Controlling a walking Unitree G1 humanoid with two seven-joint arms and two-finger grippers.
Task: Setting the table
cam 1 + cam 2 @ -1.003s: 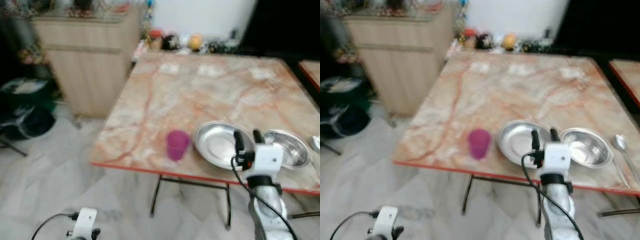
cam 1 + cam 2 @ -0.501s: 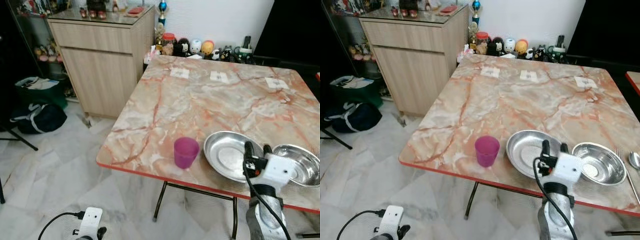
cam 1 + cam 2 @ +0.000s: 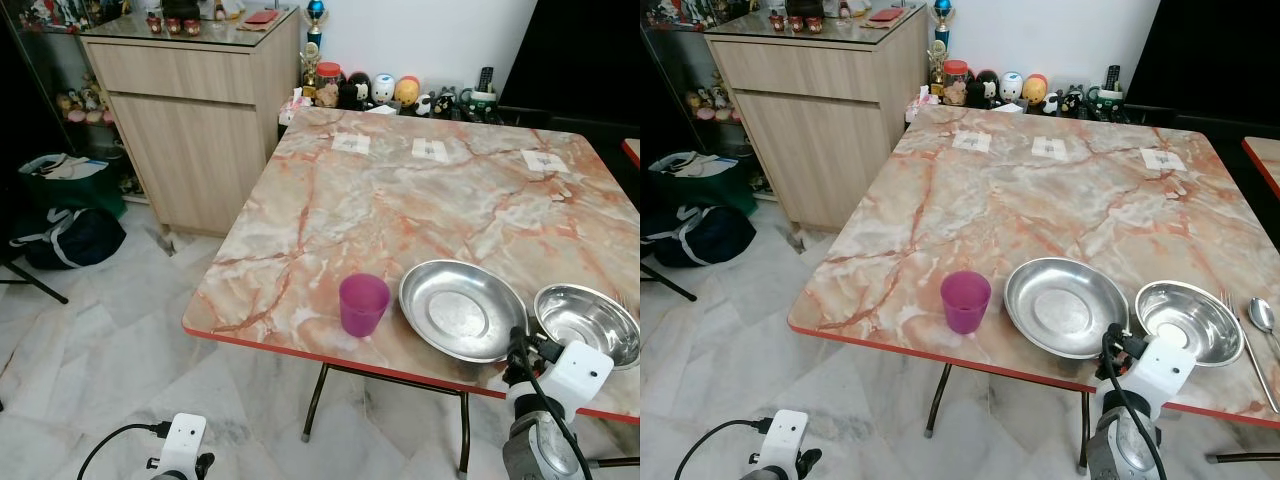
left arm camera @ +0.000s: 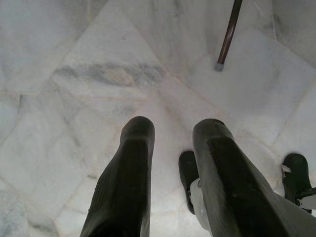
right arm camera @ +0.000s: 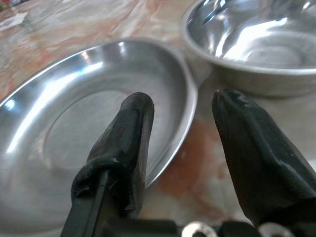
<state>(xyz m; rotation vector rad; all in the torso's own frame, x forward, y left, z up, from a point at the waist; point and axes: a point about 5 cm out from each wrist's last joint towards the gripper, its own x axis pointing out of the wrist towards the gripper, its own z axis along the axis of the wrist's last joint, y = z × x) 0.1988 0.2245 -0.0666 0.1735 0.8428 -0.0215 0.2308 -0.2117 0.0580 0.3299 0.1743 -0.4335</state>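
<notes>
Here the steel plate (image 3: 1065, 305) lies near the front edge of the marble table (image 3: 1040, 200), with the steel bowl (image 3: 1189, 322) just beside it on the robot's right and the magenta plastic cup (image 3: 966, 301) close on its left. A fork (image 3: 1247, 350) and a spoon (image 3: 1264, 314) lie beyond the bowl, at the table's right edge. The right gripper (image 5: 180, 148) hovers low at the table's near edge, its fingers spread wide and empty, one fingertip over the plate's rim and the other towards the gap between plate and bowl. The left gripper (image 4: 173, 173) hangs idle over the marble floor (image 4: 98, 74), fingers parted.

The step in hand looks like a grasp on the plate's near rim. To do it well, one finger should slide under the lip and the other come down on top. The rim is thin, shallow and slick, so pinch it squarely. Keep clear of the bowl, which stands close enough to be nudged.
</notes>
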